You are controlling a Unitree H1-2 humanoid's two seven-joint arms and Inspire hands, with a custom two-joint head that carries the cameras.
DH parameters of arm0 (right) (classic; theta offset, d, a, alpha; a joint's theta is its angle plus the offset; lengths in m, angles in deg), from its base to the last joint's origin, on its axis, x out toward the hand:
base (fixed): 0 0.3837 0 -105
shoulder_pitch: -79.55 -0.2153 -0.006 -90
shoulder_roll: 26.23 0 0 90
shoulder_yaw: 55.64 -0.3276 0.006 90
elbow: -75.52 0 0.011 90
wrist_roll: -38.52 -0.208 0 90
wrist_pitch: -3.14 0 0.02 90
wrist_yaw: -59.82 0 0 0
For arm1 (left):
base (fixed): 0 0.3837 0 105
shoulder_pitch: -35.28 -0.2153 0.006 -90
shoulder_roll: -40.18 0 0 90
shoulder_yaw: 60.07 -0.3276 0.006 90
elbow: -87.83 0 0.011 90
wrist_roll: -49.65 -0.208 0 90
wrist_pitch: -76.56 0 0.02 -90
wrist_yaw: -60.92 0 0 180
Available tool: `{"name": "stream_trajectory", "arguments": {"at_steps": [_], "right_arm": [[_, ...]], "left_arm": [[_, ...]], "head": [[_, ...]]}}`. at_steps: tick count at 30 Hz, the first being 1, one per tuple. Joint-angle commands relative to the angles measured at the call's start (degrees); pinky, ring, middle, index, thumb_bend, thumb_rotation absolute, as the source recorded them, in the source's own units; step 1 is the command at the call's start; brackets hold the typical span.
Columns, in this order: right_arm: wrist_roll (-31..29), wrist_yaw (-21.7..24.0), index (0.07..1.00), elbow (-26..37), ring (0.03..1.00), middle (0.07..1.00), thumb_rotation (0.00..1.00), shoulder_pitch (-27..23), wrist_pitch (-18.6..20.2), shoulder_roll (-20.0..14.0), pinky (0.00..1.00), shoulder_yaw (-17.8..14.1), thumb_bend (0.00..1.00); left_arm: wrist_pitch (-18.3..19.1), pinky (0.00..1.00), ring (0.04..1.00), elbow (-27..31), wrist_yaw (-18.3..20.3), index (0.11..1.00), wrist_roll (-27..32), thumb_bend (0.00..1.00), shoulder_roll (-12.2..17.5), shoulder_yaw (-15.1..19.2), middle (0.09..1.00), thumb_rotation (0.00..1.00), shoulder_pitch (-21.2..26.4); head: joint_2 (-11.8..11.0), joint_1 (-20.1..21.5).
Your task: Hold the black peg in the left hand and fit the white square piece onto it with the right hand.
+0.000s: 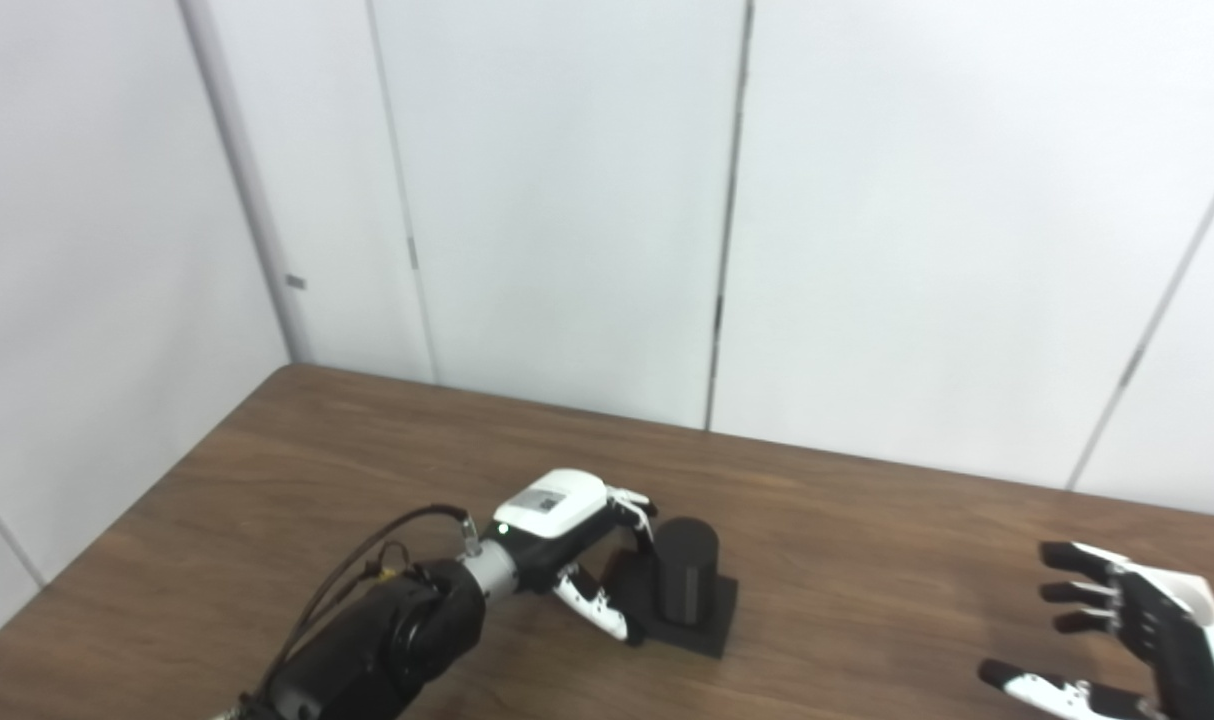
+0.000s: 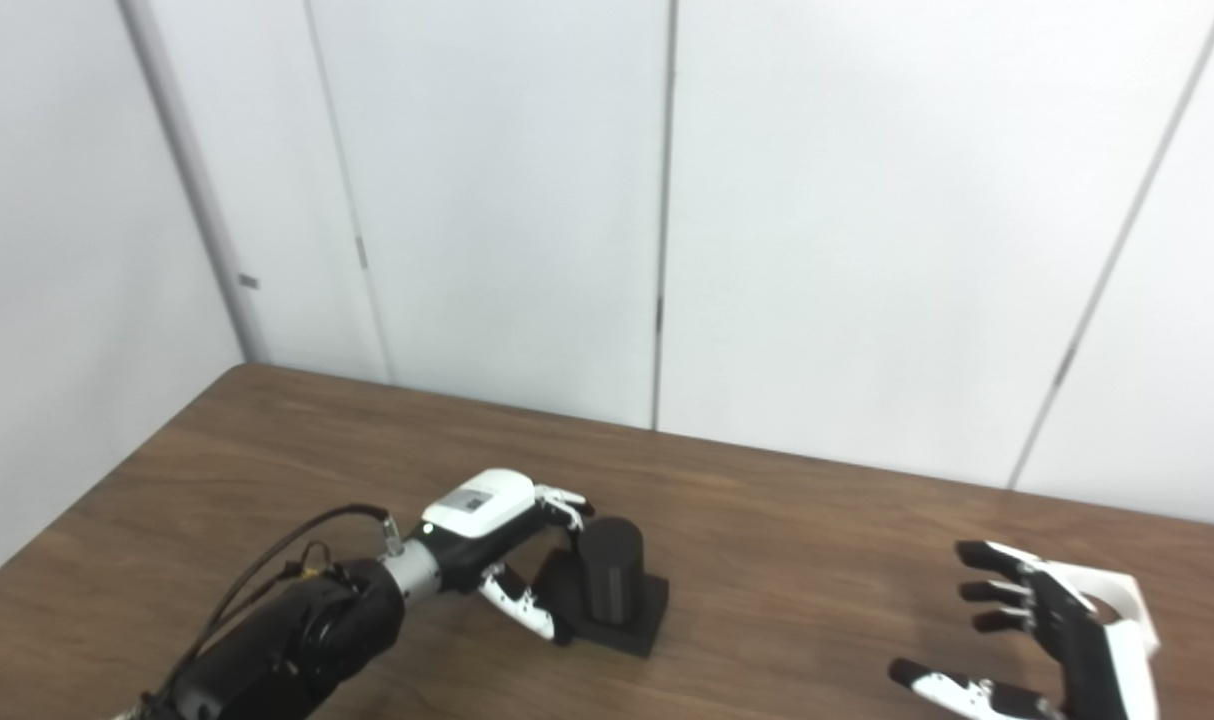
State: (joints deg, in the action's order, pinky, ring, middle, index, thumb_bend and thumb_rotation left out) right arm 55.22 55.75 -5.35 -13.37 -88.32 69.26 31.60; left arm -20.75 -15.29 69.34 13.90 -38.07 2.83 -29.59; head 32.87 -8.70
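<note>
Two hands — left hand cupping the black peg without closing, right hand spread, empty.

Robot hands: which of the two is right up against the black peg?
The left robot hand: its fingers curl around the black peg, while the right robot hand hangs open, far off.

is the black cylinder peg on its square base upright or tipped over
Upright. The black cylinder peg stands vertically, its square base flat on the brown wooden table. The left hand has fingers beside it.
</note>
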Motion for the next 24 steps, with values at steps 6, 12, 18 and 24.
{"name": "stream_trajectory", "arguments": {"at_steps": [6,12,18,24], "right_arm": [[1.2,-1.9,0.680,-1.5,0.645,0.724,0.00,-2.6,-5.5,0.0,0.53,0.4,0.51],[1.8,-2.7,0.677,-2.6,0.634,0.716,0.00,-3.4,-6.2,0.8,0.52,0.7,0.51],[3.7,-3.7,0.670,-2.5,0.628,0.716,0.00,-3.7,-7.0,1.1,0.51,1.6,0.52],[4.8,-3.6,0.685,-1.6,0.639,0.725,0.00,-4.1,-6.0,1.1,0.52,2.4,0.53]], "left_arm": [[-2.8,0.80,0.882,-2.3,3.1,0.490,-6.1,0.52,-2.7,-6.2,0.875,0.07,0.6],[-4.2,0.80,0.881,-4.4,3.9,0.489,-7.8,0.52,-4.2,-9.2,0.866,0.07,1.8],[-5.5,0.80,0.888,-5.7,3.9,0.490,-11.4,0.52,-3.6,-12.8,0.862,0.07,3.3],[-5.8,0.82,0.886,-5.9,2.7,0.489,-12.7,0.52,-2.3,-13.1,0.859,0.07,2.9]], "head": [[1.4,4.0],[2.4,8.1],[1.9,14.3],[0.3,21.0]]}}
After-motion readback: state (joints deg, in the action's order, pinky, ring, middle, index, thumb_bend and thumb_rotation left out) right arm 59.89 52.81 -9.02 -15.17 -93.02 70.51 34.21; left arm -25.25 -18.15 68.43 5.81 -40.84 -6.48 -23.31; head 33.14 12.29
